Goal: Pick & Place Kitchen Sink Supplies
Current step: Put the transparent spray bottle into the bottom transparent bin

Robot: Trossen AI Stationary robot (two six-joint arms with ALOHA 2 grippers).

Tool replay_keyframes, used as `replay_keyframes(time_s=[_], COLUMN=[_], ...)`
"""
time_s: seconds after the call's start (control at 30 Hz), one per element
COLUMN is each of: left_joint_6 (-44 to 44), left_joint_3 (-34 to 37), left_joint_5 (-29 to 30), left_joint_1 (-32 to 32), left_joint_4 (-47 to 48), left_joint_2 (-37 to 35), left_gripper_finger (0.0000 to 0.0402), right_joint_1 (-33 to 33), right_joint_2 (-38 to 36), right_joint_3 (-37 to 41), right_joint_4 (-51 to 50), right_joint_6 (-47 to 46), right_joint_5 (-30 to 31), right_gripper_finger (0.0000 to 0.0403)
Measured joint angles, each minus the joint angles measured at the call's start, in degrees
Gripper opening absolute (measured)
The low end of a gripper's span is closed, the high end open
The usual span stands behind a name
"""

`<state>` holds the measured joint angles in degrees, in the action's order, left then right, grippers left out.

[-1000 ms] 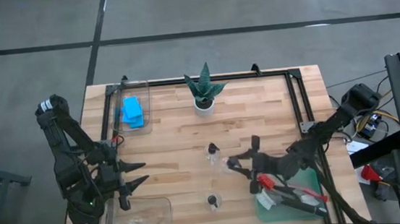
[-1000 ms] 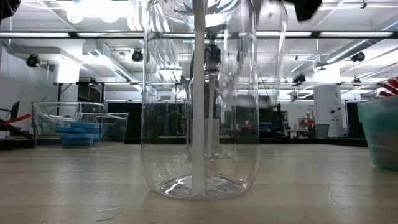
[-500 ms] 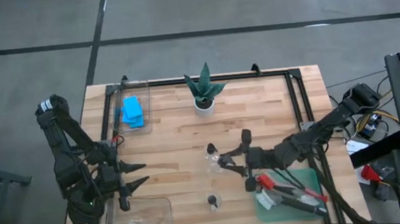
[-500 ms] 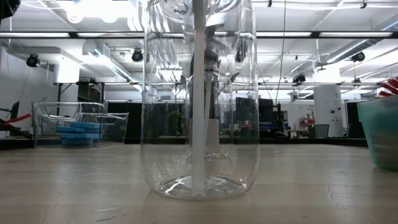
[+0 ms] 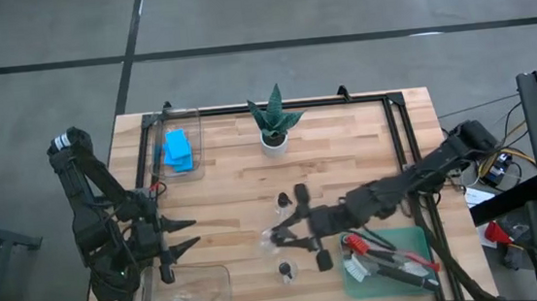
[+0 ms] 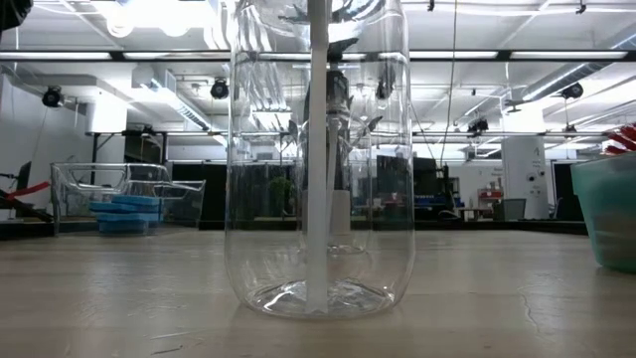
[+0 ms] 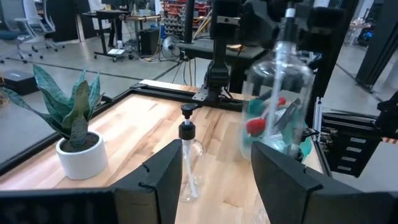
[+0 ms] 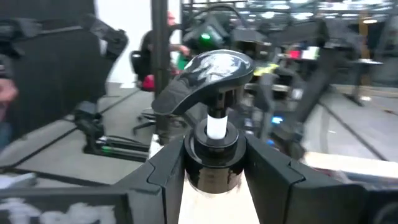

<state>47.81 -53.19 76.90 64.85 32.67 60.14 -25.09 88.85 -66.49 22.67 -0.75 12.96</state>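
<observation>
Now your right gripper [image 5: 278, 237] clamps a bottle [image 8: 214, 149] by the neck, above mid-table beside two standing bottles; your left gripper [image 5: 186, 233] waits open over the near-left bin [image 5: 216, 277]

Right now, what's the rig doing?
The right gripper is shut on a small clear bottle with a black pump cap, carrying it over the middle of the wooden table. Two similar bottles stand nearby. The left gripper waits open above the clear plastic bin at the near-left corner, which seems to hold another bottle. Blue sponges sit in the far bin; red-handled brushes lie in the green tray.
</observation>
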Motion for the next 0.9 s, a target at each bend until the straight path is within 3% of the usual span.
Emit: replay_keyframes(time_s=[0.27, 0.53, 0.9], left_joint_6=[-2.3, -4.3, -7.2], left_joint_3=[0.0, -0.5, -1.9], left_joint_5=[-1.0, -1.4, -1.5], left_joint_1=[0.0, 0.1, 0.3], left_joint_4=[-0.1, 0.0, 0.0], left_joint_2=[-0.2, -0.5, -2.3], left_gripper_finger=[0.0184, 0.0184, 0.0184], right_joint_1=[2.8, 3.7, 4.4], right_joint_2=[11.4, 20.6, 34.2], right_joint_3=[-12.7, -23.1, -38.2], right_joint_4=[-2.6, -3.0, -5.7], right_joint_6=[1.1, 2.1, 2.2], right_joint_5=[-10.4, -17.1, -19.2], right_gripper_finger=[0.0137, 0.0137, 0.0137])
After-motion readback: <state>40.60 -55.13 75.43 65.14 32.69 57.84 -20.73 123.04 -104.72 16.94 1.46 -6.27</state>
